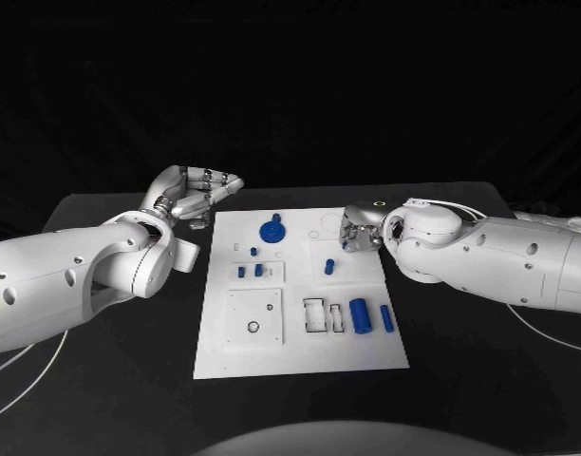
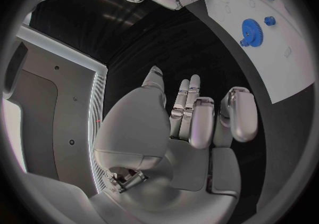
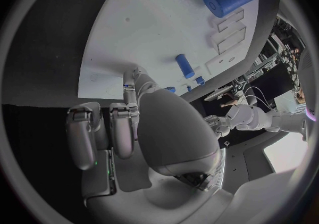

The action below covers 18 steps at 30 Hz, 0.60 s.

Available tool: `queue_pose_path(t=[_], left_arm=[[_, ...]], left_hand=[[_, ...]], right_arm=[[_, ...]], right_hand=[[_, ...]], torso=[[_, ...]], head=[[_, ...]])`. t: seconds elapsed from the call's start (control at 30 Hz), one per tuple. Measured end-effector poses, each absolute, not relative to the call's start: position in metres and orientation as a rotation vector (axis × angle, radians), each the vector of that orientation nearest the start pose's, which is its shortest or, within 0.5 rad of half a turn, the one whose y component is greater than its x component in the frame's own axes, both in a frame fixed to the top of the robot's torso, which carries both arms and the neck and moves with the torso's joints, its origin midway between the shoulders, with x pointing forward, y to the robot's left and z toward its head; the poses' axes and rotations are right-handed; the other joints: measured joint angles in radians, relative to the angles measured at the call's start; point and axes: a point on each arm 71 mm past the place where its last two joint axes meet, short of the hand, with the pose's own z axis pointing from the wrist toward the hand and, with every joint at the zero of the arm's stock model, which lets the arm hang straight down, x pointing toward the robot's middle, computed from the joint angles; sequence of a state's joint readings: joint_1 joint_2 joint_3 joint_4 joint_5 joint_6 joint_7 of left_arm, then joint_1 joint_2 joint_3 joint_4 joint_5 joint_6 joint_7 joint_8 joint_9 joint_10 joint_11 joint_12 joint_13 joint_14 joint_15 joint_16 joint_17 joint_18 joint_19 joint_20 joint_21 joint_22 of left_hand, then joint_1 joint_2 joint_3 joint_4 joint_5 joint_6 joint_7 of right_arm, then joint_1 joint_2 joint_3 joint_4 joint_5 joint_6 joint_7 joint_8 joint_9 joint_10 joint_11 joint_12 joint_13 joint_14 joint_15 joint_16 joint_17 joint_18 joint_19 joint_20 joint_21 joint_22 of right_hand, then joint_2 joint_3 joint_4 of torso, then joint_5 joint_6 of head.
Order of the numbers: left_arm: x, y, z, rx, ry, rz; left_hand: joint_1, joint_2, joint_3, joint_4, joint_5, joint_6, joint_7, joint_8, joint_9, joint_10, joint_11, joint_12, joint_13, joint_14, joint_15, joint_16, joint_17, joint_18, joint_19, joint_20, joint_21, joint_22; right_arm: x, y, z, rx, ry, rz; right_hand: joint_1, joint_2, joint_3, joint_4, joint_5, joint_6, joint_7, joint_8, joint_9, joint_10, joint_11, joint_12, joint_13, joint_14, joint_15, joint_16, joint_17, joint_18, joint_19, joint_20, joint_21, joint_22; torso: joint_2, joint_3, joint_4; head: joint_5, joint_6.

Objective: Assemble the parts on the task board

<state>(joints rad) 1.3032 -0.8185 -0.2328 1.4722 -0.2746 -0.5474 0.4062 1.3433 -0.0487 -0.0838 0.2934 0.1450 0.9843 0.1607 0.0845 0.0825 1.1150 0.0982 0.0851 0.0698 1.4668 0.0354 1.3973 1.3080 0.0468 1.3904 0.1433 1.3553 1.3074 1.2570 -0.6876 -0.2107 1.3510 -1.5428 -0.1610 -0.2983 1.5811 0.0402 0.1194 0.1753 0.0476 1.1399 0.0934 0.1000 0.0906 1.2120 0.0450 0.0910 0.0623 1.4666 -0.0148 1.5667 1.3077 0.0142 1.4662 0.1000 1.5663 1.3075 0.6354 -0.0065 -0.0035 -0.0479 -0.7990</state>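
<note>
The left hand (image 1: 197, 193) hangs over the black bench (image 1: 99, 380), just off the board's far left corner, fingers curled inward with nothing in them. In its wrist view the fingers (image 2: 202, 120) fold toward the palm, clenched on air.

The white board (image 1: 305, 351) lies in the middle of the bench. Blue parts on it, counted in the head view: one gear (image 1: 272, 231) near the far edge, one tiny peg (image 1: 253, 252) below it, two small pegs (image 1: 249, 271) side by side in a framed recess, one short peg (image 1: 329, 267) at mid-board, one thick cylinder (image 1: 359, 315), and one slimmer bar (image 1: 386, 318) just beside it on the right. That makes seven. A small black ring (image 1: 253, 328) sits on a square plate at the near left.

The right hand (image 1: 361, 231) rests over the board's far right part; whether it grasps anything I cannot tell. In its wrist view the fingers (image 3: 123, 128) curl down toward the board.
</note>
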Motion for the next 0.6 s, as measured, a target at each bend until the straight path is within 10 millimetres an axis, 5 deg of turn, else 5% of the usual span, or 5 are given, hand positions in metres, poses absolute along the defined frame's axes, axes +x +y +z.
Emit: queue_pose_path(t=[0.6], left_arm=[[0.4949, 0.2272, -0.1905, -0.771, 1.429, -1.194]], left_hand=[[0.0, 0.0, 0.0, 0.0, 0.0, 0.0, 0.0, 0.0, 0.0, 0.0, 0.0, 0.0, 0.001, 0.0, 0.0, 0.0, 0.0, 0.0, 0.0, 0.0, -0.004, 0.0]], right_arm=[[0.4983, -0.1866, -0.2282, -0.239, 1.807, 0.4]], right_hand=[[0.003, -0.004, 0.005, 0.0, -0.003, 0.005, 0.005, 0.0, 0.001, 0.006, 0.006, -0.004, -0.001, 0.0, 0.0, 0.0, 0.0, 0.0, 0.0, 0.0, 0.0, 0.0]], torso=[[0.001, -0.0003, -0.0007]], head=[[0.005, -0.009]])
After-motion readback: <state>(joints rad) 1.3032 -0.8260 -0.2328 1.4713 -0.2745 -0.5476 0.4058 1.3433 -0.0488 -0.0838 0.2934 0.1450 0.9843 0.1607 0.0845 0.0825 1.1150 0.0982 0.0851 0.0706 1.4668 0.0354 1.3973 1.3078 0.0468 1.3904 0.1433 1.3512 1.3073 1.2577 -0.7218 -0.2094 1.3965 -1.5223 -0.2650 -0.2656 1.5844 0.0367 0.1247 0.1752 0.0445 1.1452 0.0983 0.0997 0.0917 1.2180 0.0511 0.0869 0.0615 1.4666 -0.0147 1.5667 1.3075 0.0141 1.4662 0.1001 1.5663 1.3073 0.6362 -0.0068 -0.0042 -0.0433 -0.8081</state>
